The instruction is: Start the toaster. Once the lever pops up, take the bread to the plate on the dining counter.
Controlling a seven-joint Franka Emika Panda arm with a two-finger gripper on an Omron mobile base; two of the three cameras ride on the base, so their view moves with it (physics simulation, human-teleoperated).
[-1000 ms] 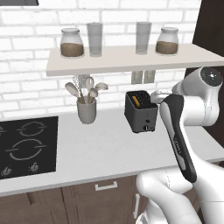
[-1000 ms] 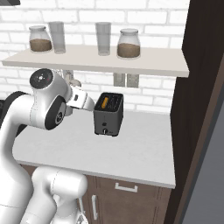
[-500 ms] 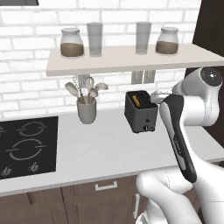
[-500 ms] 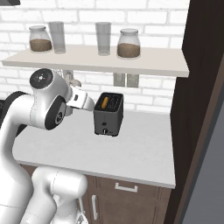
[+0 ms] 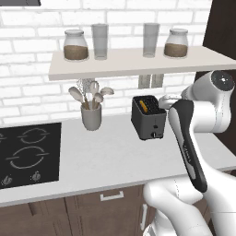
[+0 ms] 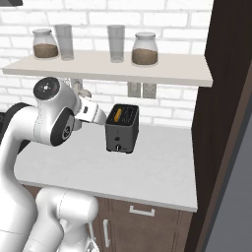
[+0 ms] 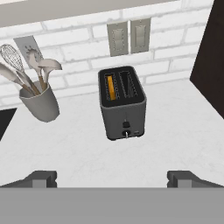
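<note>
The dark grey toaster (image 5: 150,119) (image 6: 122,132) (image 7: 123,107) stands on the white worktop near the brick wall, its knob and lever on the narrow face turned toward me. The bread (image 7: 111,86) (image 5: 144,107) (image 6: 116,116) sits down in the left slot, only its yellow-orange top edge showing. My gripper (image 7: 112,179) hangs open above the worktop, well short of the toaster, with nothing between its fingertips (image 7: 43,178). The plate and the dining counter are out of view.
A grey utensil holder (image 5: 91,116) (image 7: 39,104) with spoons and a whisk stands left of the toaster. A black hob (image 5: 27,152) lies further left. A shelf (image 5: 129,60) with jars and glasses hangs overhead. A dark tall cabinet (image 6: 226,123) bounds the worktop on the right.
</note>
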